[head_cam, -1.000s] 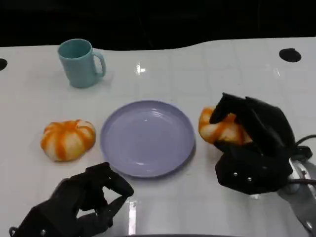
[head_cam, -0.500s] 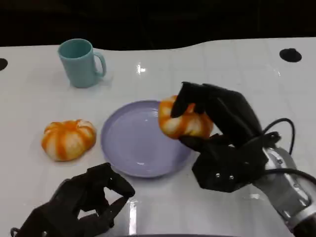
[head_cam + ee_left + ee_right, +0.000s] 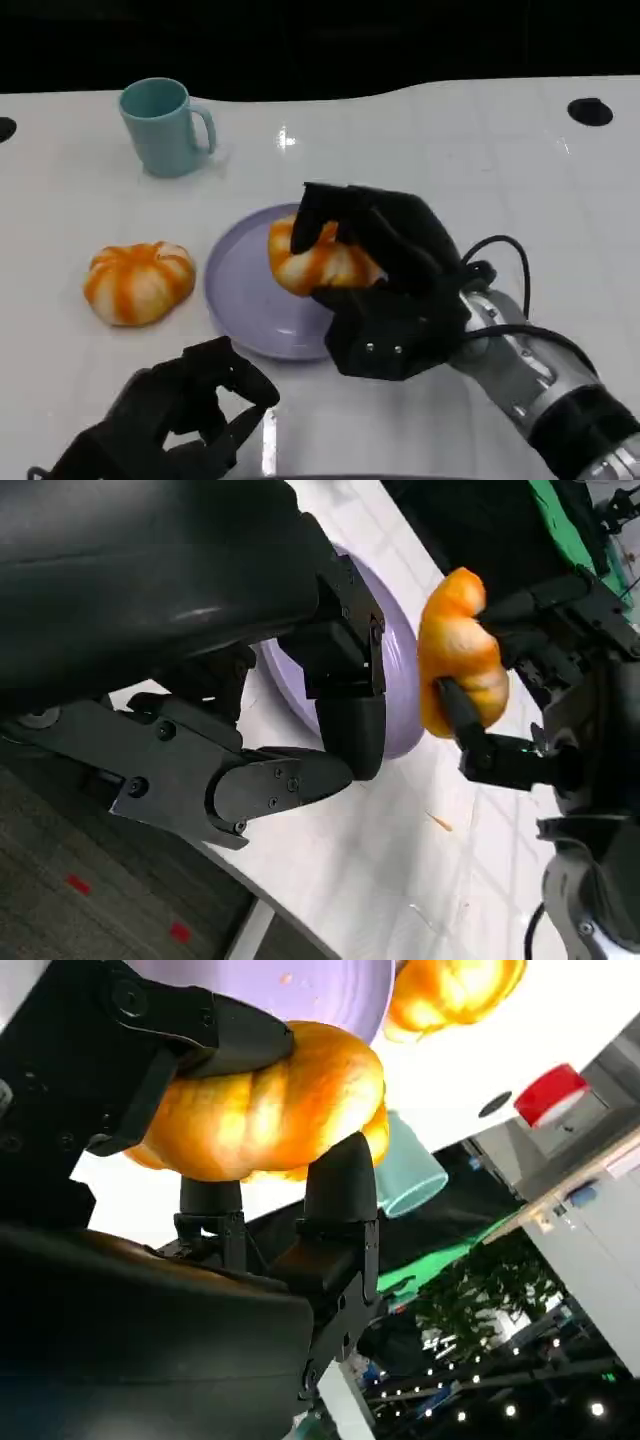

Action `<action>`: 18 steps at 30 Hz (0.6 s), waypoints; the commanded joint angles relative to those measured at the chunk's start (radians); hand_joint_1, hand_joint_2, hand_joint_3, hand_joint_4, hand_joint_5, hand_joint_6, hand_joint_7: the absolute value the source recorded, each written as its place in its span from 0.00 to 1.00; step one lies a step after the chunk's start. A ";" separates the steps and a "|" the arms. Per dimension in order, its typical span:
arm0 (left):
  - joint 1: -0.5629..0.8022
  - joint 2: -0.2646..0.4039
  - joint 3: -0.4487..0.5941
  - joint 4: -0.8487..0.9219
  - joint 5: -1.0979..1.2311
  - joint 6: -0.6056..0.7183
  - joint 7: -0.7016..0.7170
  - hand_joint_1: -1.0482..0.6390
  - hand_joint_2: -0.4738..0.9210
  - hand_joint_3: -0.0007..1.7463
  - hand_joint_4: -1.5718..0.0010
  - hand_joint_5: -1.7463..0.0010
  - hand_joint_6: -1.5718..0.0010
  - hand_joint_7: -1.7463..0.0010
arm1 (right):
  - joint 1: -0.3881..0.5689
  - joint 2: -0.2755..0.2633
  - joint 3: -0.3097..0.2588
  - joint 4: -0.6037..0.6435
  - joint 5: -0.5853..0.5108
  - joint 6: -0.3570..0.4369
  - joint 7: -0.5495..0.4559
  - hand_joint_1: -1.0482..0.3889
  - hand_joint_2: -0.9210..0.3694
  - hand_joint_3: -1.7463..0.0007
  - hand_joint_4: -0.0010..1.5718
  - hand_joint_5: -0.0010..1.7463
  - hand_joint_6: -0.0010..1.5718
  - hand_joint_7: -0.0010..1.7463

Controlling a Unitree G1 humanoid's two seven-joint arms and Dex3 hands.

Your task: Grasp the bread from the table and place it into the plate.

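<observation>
My right hand (image 3: 395, 290) grips an orange-and-white bread roll (image 3: 315, 262) and holds it over the right part of the lilac plate (image 3: 240, 300). In the right wrist view the fingers wrap the roll (image 3: 270, 1100), with the plate (image 3: 300, 990) behind it. The left wrist view shows the same roll (image 3: 458, 650) lifted above the plate (image 3: 400, 680). A second roll (image 3: 138, 282) lies on the table left of the plate. My left hand (image 3: 170, 420) rests at the near left edge with its fingers curled in, holding nothing.
A teal mug (image 3: 165, 127) stands at the back left on the white table (image 3: 480, 160). A black round mark (image 3: 588, 111) sits at the far right, near the table's dark back edge.
My right hand has lifted the roll from the table right of the plate and carried it left, over the plate. The left hand has stayed in place.
</observation>
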 commanded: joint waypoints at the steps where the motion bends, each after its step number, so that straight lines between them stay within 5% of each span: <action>1: 0.010 0.001 0.004 -0.008 0.000 0.001 0.009 0.44 0.93 0.35 0.53 0.00 0.60 0.27 | -0.052 0.009 0.000 0.050 0.015 0.042 0.044 0.61 0.28 0.57 0.47 0.87 0.58 0.35; 2: 0.010 0.002 0.003 -0.009 0.003 0.001 0.010 0.44 0.93 0.35 0.53 0.00 0.60 0.27 | -0.059 0.004 0.011 0.052 0.005 0.069 0.073 0.60 0.25 0.62 0.46 0.84 0.61 0.28; 4: 0.011 0.001 0.002 -0.010 0.006 0.000 0.011 0.44 0.94 0.35 0.53 0.00 0.60 0.27 | -0.073 -0.012 0.040 0.055 -0.024 0.101 0.120 0.54 0.10 0.77 0.31 0.44 0.49 0.11; 6: 0.010 0.002 0.001 -0.007 0.010 -0.006 0.012 0.44 0.94 0.35 0.53 0.00 0.60 0.27 | -0.080 -0.028 0.067 0.049 -0.049 0.125 0.158 0.46 0.02 0.86 0.19 0.24 0.38 0.02; 10: 0.011 0.002 0.001 -0.006 0.016 -0.010 0.013 0.44 0.94 0.36 0.53 0.00 0.60 0.26 | -0.071 -0.041 0.084 0.012 -0.050 0.165 0.239 0.33 0.00 0.87 0.03 0.15 0.20 0.00; 18: 0.008 -0.002 -0.001 -0.012 0.020 0.004 0.013 0.44 0.94 0.36 0.53 0.00 0.61 0.26 | -0.036 -0.089 0.091 -0.114 -0.027 0.208 0.417 0.23 0.00 0.83 0.01 0.14 0.13 0.00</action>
